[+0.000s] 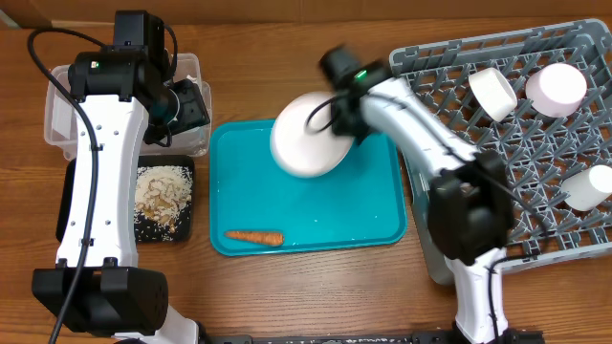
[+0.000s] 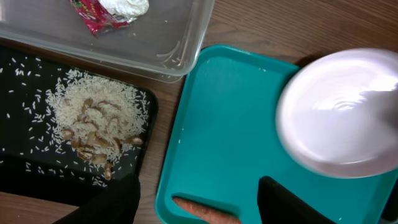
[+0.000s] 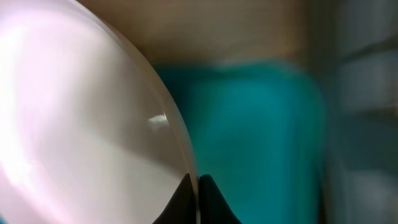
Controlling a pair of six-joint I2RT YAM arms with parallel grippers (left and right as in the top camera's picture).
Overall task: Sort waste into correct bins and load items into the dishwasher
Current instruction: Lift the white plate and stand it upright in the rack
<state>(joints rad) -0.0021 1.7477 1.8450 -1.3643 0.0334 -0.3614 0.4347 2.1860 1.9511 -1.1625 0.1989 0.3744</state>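
Grips the white plate (image 1: 304, 145) by its rim with the right gripper (image 1: 333, 122), jaws pinched shut on the edge. Holds it tilted over the far half of the teal tray (image 1: 373, 210). Shows that pinch plainly only in the right wrist view, with blurred teal behind.

Hangs the left gripper (image 2: 196, 205) half open and empty, high above the table, by the clear tub.

Reveals only in the left wrist view the red wrapper (image 2: 93, 15) and white tissue (image 2: 127, 6) lying in the clear tub (image 1: 62, 124). Shows the rice scraps (image 2: 93, 118) heaped in the black tray (image 2: 25, 74).

Gives only from overhead the grey dish rack (image 1: 535, 162), at the right, carrying a white bowl (image 1: 492, 93), a pink bowl (image 1: 557, 88) and a small white cup (image 1: 588, 188).
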